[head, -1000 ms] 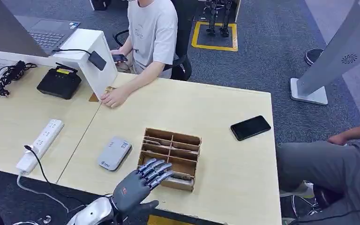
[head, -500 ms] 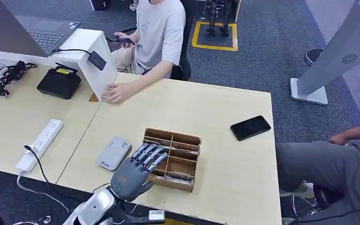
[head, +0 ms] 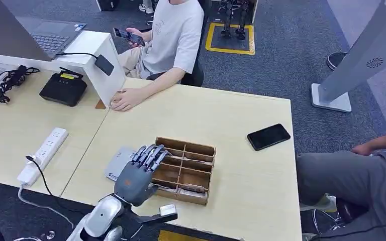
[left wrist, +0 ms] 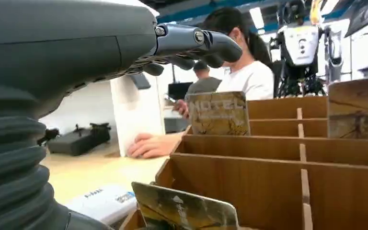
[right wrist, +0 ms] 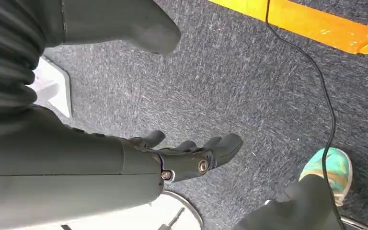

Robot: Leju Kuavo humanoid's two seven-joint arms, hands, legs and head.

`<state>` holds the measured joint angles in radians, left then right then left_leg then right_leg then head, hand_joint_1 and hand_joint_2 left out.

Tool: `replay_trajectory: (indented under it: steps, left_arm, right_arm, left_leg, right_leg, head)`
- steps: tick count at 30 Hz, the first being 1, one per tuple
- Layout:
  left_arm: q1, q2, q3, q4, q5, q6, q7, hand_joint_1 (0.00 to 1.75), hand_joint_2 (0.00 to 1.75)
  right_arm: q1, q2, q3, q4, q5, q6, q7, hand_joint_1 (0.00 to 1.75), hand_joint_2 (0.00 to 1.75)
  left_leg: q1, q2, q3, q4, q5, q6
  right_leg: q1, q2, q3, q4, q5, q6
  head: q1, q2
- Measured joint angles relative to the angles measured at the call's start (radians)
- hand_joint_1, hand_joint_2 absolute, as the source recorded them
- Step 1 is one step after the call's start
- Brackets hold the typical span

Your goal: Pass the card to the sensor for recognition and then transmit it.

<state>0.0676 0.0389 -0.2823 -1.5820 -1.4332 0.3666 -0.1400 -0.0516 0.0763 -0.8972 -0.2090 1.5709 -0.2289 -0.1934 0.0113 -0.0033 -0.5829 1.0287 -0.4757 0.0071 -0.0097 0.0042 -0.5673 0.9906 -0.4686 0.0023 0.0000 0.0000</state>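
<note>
Several glossy cards lean in slatted wooden organizer (head: 193,153), seemingly ungrasped.

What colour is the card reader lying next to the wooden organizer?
Light grey, with a small blue mark near one corner. The card reader shows best in the head view.

My pale wooden table (head: 231,115) carries a brown wooden divided tray (head: 183,170) near the front edge, with a flat grey card reader (head: 115,164) just beside it and a black phone (head: 268,136) well apart. The adjoining desk (head: 10,130) bears a white power strip (head: 43,155), a black router box (head: 64,88) and a coiled black cable (head: 11,80).
</note>
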Motion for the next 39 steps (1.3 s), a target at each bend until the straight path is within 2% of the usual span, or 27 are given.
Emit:
replay_trajectory:
  steps: [13, 19, 30, 39]
  left_arm:
    - [0.006, 0.01, 0.012, 0.0, 0.068, -0.042, -0.058, 0.0, 1.75]
    - [0.008, 0.022, 0.012, 0.0, 0.075, -0.048, -0.064, 0.0, 1.75]
    - [0.048, 0.078, 0.012, 0.002, 0.195, -0.108, -0.123, 0.0, 1.75]
    - [0.057, 0.103, 0.009, 0.002, 0.213, -0.129, -0.13, 0.0, 1.75]
  right_arm:
    - [0.0, 0.0, -0.005, 0.0, 0.0, -0.001, -0.005, 0.0, 1.75]
    - [0.0, 0.0, -0.005, 0.0, 0.0, -0.002, -0.006, 0.0, 1.75]
    - [0.0, 0.0, -0.006, -0.003, 0.0, -0.001, -0.008, 0.0, 1.75]
    - [0.0, 0.0, -0.006, -0.003, 0.0, -0.003, -0.018, 0.0, 1.75]
  left_leg:
    - [0.0, 0.0, 0.0, 0.0, 0.0, 0.0]
    - [0.0, 0.0, 0.0, 0.0, 0.0, 0.0]
    - [0.0, 0.0, 0.0, 0.0, 0.0, 0.0]
    - [0.0, 0.0, 0.0, 0.0, 0.0, 0.0]
  right_leg:
    - [0.0, 0.0, 0.0, 0.0, 0.0, 0.0]
    - [0.0, 0.0, 0.0, 0.0, 0.0, 0.0]
    - [0.0, 0.0, 0.0, 0.0, 0.0, 0.0]
    - [0.0, 0.0, 0.0, 0.0, 0.0, 0.0]
  head:
    - [0.0, 0.0]
    - [0.0, 0.0]
    - [0.0, 0.0]
    - [0.0, 0.0]
